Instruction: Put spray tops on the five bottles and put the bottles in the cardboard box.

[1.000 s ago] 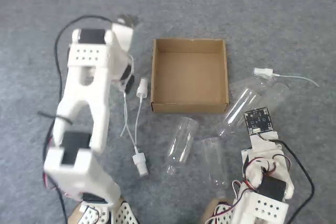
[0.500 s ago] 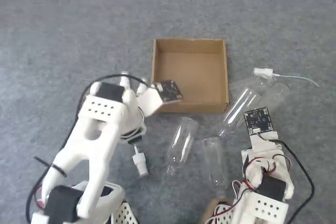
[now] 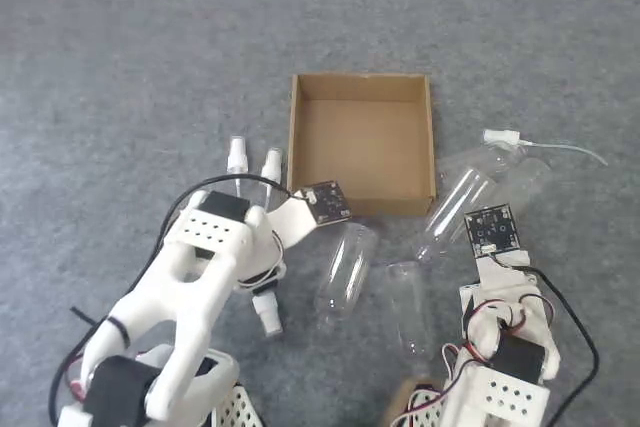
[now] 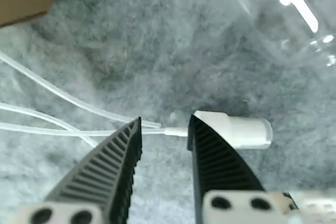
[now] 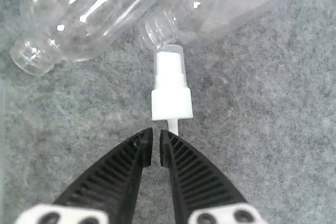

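Left gripper (image 4: pixel 164 129) — jaws stood apart astride the tube of a spray top (image 4: pixel 233 129). Right gripper (image 5: pixel 156 140) — jaws lay together just short of a second spray top (image 5: pixel 170 95). Cardboard box (image 3: pixel 362 205) sat upper centre.

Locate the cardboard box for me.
High view: the cardboard box sits mid-table beyond both arms, two spray tops beside its left wall, clear bottles at its front right corner.

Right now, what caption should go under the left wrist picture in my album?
Open left gripper lined up on the thin tube of a white spray top lying on grey carpet.
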`<state>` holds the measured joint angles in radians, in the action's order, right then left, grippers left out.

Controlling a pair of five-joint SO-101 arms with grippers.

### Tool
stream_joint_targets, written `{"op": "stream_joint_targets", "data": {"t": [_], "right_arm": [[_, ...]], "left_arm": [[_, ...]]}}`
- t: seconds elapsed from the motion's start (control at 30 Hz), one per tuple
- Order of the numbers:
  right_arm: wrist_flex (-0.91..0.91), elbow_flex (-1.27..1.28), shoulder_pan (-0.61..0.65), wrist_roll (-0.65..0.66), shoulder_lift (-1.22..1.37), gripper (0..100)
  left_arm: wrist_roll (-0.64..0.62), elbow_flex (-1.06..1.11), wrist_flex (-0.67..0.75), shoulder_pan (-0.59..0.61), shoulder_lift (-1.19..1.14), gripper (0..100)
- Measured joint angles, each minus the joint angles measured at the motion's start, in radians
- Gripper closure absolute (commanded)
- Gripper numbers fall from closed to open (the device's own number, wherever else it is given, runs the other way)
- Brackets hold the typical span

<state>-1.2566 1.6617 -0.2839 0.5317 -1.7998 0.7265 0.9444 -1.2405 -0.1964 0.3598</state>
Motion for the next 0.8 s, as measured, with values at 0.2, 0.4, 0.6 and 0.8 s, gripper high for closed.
{"op": "stream_joint_targets", "data": {"t": [0.2, 0.4, 0.6, 0.8], "right_arm": [[0.000, 0.000, 0.000, 0.000, 0.000, 99.2], [0.000, 0.000, 0.000, 0.000, 0.000, 99.2], [0.000, 0.000, 0.000, 0.000, 0.000, 99.2], [0.000, 0.000, 0.000, 0.000, 0.000, 99.2]], "left_arm": [[-0.031, 0.018, 0.006, 0.083, 0.003, 90], [-0.034, 0.023, 0.006, 0.196, 0.003, 90], [-0.018, 0.023, -0.046, 0.252, 0.008, 90], [0.100, 0.023, -0.117, 0.255, 0.008, 90]]}}
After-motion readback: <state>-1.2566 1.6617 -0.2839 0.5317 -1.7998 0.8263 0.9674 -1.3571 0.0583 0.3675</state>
